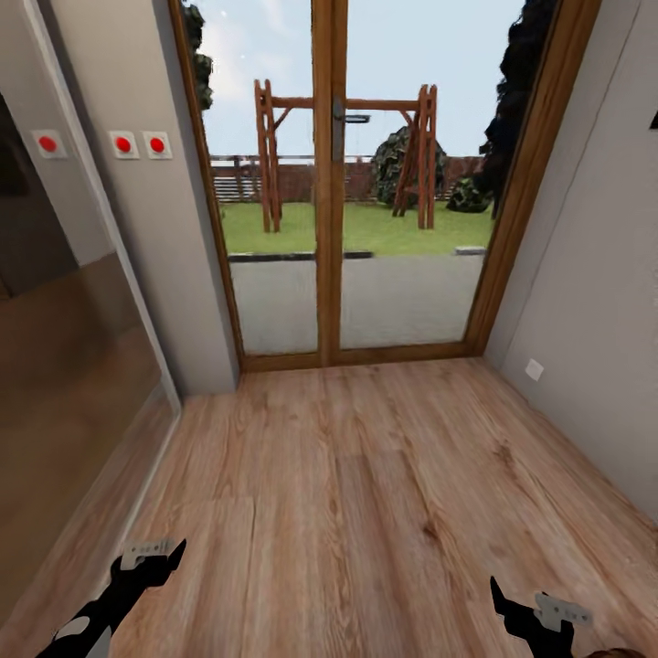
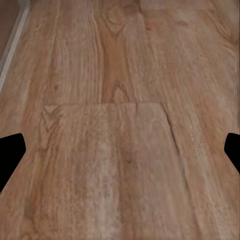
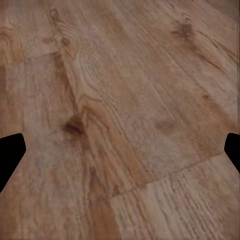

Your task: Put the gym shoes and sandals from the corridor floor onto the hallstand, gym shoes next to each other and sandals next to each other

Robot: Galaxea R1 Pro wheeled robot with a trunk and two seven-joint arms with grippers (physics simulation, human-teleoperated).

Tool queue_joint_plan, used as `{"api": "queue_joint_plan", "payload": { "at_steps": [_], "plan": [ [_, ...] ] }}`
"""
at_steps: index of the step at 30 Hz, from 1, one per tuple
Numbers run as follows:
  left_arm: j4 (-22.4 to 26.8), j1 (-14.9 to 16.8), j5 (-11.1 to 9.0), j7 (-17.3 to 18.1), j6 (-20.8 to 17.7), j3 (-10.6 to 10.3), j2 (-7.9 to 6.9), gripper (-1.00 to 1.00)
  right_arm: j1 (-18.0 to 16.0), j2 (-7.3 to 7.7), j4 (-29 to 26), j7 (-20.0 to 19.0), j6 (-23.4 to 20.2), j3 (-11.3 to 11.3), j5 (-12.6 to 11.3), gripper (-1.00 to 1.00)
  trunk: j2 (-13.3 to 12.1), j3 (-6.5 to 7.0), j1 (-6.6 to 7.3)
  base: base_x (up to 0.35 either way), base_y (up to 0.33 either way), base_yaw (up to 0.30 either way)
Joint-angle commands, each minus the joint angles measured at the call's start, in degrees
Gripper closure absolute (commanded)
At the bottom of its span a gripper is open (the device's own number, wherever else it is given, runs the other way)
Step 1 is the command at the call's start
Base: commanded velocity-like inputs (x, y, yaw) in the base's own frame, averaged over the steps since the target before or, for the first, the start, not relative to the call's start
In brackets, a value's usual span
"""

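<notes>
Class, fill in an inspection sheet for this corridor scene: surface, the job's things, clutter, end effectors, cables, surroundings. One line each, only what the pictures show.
Surface: light-brown wood plank floor, bare where seen.
Job's things: nothing seen; shoes, sandals and rack are not in these pictures.
Clutter: nothing seen.
End effectors: left end effector and right end effector hang low over the floor, both open, holding nothing.
Cables: nothing seen.
Surroundings: wood-framed glass door ahead, with a lawn and swing frame outside; three red buttons on the wall at left; a white outlet low on the wall at right.
</notes>
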State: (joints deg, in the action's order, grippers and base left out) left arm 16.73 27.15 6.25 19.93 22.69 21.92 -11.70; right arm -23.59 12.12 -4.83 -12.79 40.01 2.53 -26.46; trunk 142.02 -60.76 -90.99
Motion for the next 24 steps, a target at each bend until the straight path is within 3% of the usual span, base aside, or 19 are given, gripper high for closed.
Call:
{"api": "queue_joint_plan", "payload": {
  "at_steps": [1,24],
  "plan": [
    [-0.03,0.02,0.60,0.25,0.25,0.49,0.01,-1.00,-0.06,0.01,0.08,-0.39,0.15,0.27,-0.61,-1.00,0.02,-0.05,-0.02,0.339,0.096,-0.266],
    [-0.03,0.01,0.60,0.24,0.25,0.49,0.01,-1.00,-0.06,0.01,0.08,-0.39,0.13,0.28,-0.61,-1.00,0.02,-0.05,-0.02,0.339,0.100,-0.266]
  ]
}}
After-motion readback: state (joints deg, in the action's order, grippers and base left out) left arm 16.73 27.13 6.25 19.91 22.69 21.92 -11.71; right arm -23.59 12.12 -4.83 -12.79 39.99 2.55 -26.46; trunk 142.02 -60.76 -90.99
